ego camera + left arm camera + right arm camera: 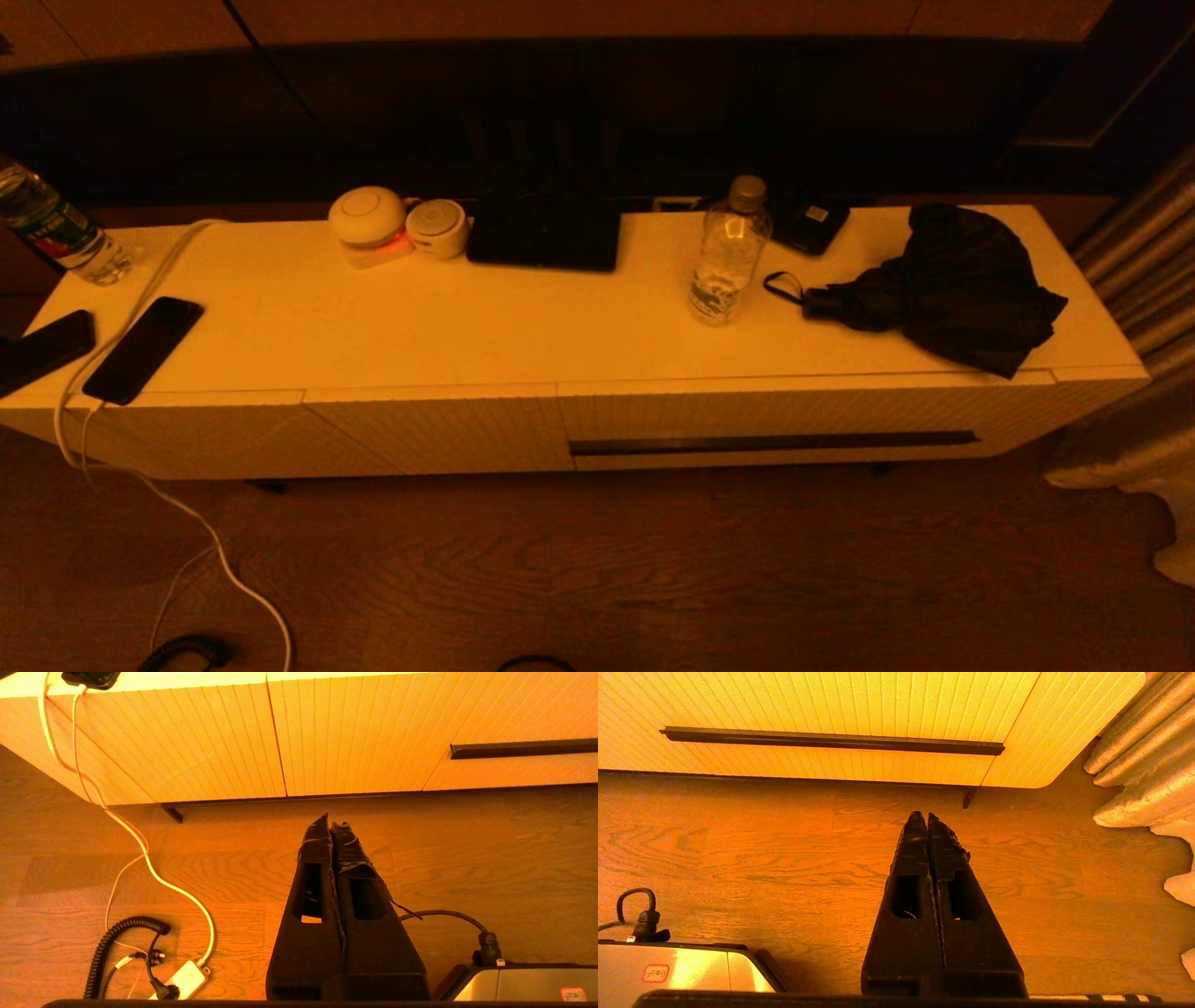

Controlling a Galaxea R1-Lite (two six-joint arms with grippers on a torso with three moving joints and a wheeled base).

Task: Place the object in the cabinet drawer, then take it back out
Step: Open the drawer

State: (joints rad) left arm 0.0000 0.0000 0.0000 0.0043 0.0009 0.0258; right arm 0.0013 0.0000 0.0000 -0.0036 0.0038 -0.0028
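The cabinet drawer (775,425) is closed, its ribbed white front carrying a long dark handle slot (773,442); the slot also shows as a dark bar in the right wrist view (831,741) and the left wrist view (523,748). On the cabinet top stand a clear water bottle (728,252) and a folded black umbrella (943,285). Neither arm appears in the head view. My left gripper (331,822) hangs shut and empty above the wooden floor, in front of the ribbed panels. My right gripper (925,817) is shut and empty too, low over the floor before the drawer.
The cabinet top (523,327) also holds two phones (145,348), a white cable (140,299), two round white devices (369,219), a dark flat box (544,231) and another bottle (51,229). A curtain (1143,765) hangs at the right; cables and a power strip (180,982) lie on the floor.
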